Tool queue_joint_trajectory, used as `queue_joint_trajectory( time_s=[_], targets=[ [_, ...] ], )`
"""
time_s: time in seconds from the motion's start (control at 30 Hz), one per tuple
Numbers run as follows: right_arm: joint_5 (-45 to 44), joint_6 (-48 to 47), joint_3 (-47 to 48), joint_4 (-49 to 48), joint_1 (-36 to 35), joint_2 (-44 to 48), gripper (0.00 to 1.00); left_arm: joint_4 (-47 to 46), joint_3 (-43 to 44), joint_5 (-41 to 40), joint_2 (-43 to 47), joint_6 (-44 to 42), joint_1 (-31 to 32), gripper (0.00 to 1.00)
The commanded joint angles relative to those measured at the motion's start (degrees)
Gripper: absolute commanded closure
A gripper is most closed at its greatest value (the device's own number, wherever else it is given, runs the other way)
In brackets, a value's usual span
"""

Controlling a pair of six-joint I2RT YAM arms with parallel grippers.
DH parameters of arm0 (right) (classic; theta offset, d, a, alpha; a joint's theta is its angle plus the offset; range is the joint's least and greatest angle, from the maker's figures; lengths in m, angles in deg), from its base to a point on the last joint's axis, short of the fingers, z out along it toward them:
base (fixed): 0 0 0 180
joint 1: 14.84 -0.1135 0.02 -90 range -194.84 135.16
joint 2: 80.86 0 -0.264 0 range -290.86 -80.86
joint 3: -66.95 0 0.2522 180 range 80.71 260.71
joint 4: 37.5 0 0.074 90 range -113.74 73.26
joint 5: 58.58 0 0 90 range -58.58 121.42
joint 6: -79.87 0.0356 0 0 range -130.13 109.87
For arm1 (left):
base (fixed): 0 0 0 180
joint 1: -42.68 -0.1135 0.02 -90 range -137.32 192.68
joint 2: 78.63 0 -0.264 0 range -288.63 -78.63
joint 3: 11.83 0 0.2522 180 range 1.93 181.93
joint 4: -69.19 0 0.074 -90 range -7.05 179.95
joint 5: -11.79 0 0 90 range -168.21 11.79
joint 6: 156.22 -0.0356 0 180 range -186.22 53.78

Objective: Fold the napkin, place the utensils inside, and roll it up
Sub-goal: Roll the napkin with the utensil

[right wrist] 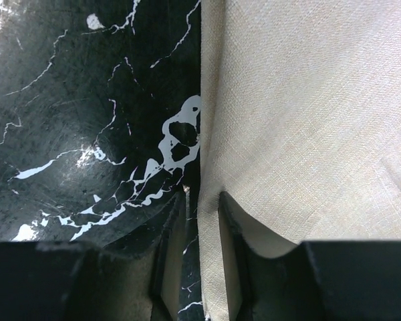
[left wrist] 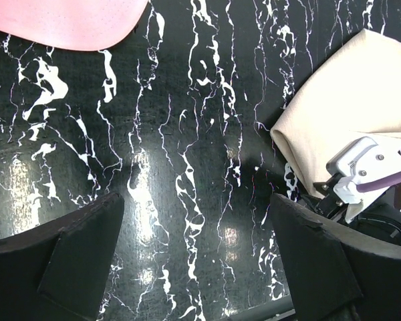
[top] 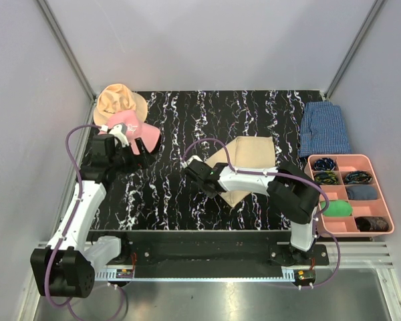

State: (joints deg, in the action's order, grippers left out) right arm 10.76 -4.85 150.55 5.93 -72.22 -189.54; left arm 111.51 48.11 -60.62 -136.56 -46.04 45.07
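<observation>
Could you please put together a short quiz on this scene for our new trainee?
1. True or false: the left gripper is open and holds nothing.
2. Pick one. The right gripper has its fingers on either side of: A. the edge of the napkin; B. the brim of the tan hat; C. a wall between two compartments.
3. In a few words: what lies just beyond the far end of the pink tray, as seen from above?

Key
1. True.
2. A.
3. The blue checked cloth, folded.
</observation>
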Motion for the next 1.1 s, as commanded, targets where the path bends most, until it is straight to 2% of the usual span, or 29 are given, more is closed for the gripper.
queue_joint_trajectory(
  time_s=[0.0,0.2,0.27,0.37,0.63,0.8,1.07],
  targets=[
    [-3.15,1.05,-0.15,0.30,-0.45,-1.79,0.67,-2.89,-0.29,2.45,1.24,0.56,-0.72,0.07],
    [-3.51,2.89,0.73,2.93,-0.36,-4.25,0.86,-3.16,-0.47,3.07,2.03,0.73,-1.34,0.07],
    [-1.41,2.90,0.65,2.94,-0.36,-4.78,0.94,-3.33,-0.64,2.90,2.38,0.73,-1.43,0.07],
    [2.55,2.20,0.82,2.94,-0.36,-4.96,1.00,-3.24,-0.73,2.89,2.73,0.82,-1.60,0.07],
    [22.56,1.31,3.45,1.79,-0.45,0.84,1.00,-3.24,-1.61,1.49,4.67,1.35,-1.69,0.07],
    [29.88,1.84,4.86,1.09,-0.45,2.25,1.00,-3.68,-4.07,2.54,6.86,4.07,-1.69,0.07],
    [37.89,2.98,2.06,-3.82,0.95,2.77,1.00,-10.88,-18.47,5.71,8.89,14.88,-0.81,0.07]
  ],
)
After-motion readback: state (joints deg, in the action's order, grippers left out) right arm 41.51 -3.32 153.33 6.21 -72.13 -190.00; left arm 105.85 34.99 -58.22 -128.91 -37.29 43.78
